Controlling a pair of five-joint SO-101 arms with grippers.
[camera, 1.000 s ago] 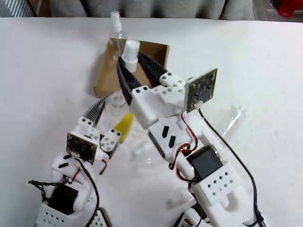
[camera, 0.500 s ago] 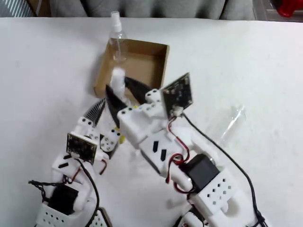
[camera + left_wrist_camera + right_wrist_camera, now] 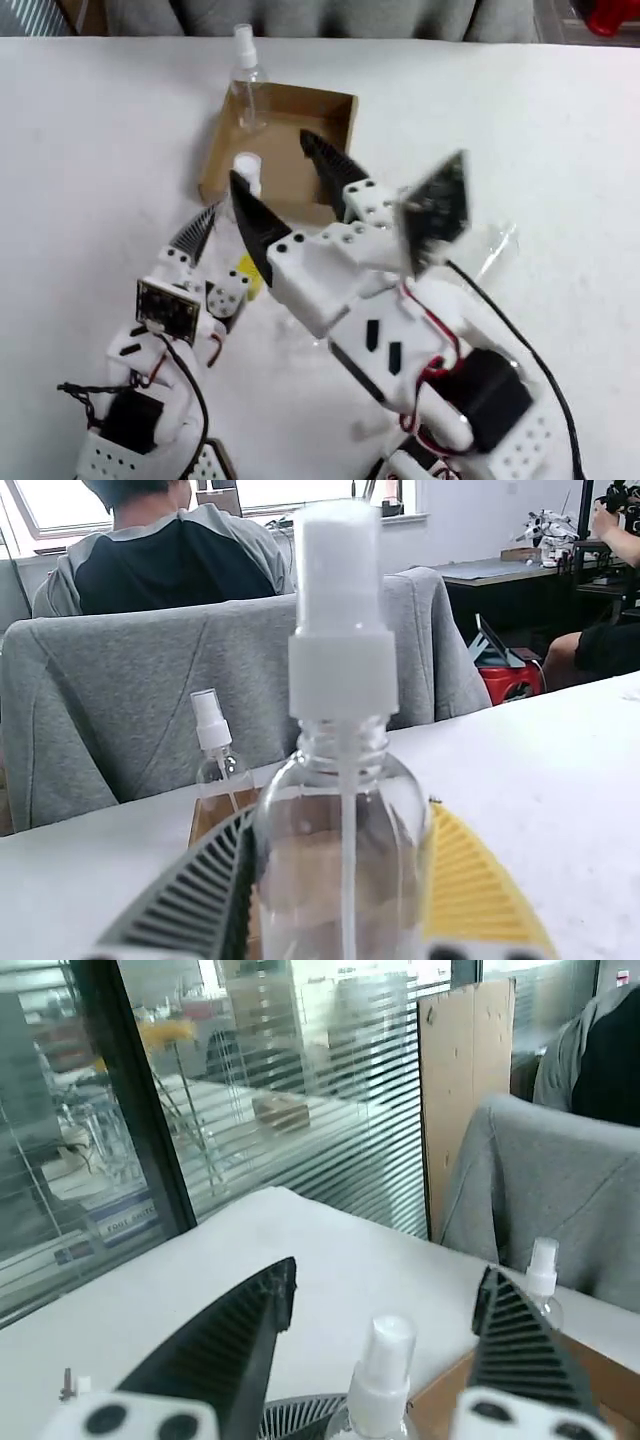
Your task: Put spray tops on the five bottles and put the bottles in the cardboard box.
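Left gripper (image 3: 340,900) clamps the clear bottle (image 3: 340,820) mid-body, just beside the cardboard box (image 3: 300,130); right gripper (image 3: 388,1270) gapes wide, empty, either side of the spray top (image 3: 340,610). Probably light, slick, thin-walled: you should squeeze the body gently

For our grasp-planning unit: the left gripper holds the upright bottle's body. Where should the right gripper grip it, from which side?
Probably the white spray top, from above: it stands clear over the left gripper, which clamps the bottle lower down, and the open right gripper hovers over it.
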